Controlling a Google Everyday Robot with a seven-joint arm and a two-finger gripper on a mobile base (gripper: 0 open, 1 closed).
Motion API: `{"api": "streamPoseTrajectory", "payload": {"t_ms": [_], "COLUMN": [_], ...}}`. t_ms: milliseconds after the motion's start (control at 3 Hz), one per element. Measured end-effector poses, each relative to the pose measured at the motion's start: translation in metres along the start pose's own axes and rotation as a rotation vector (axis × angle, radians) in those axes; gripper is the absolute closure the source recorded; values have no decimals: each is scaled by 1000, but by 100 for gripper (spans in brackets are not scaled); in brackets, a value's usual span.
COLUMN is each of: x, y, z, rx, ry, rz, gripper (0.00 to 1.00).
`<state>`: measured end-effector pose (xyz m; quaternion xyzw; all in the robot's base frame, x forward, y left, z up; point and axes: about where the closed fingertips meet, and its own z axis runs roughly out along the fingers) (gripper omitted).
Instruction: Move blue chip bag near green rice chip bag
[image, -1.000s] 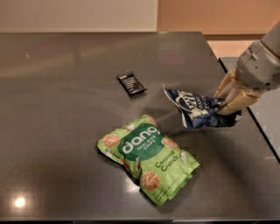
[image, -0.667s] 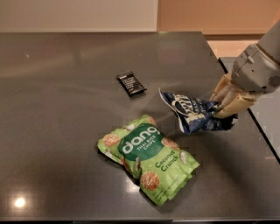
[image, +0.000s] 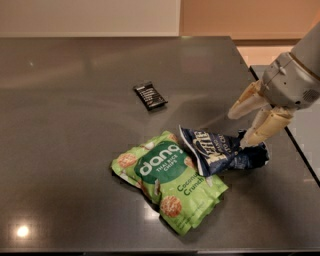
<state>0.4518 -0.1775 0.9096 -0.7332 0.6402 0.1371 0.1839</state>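
A dark, glossy counter (image: 75, 100) fills the view, a light's glare (image: 22, 231) bottom-left. Behind it stand a pale wall (image: 90, 17) and a tan wall (image: 240, 17). The pincer (image: 239, 129) hovers spread over the counter's right side.

Soft light — glare spot (image: 22, 231) low left on the glossy table (image: 75, 100); faint reflection beside the spread claw (image: 239, 129) at right.

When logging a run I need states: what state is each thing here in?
green rice chip bag: lying face up, puffy
blue chip bag: crumpled, lying down, left end overlapping the green rice chip bag
black wrapped bar: lying flat, apart from both bags
gripper: fingers open, right above the blue chip bag's right end
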Motion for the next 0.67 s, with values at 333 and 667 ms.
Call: {"api": "streamPoseTrajectory", "payload": {"t_ms": [333, 667], "x": [-1, -1], "y": [-2, -2], "z": [0, 0], "rx": [10, 10], "ry": [0, 0], "rz": [-2, -2], "gripper": [0, 0]}}
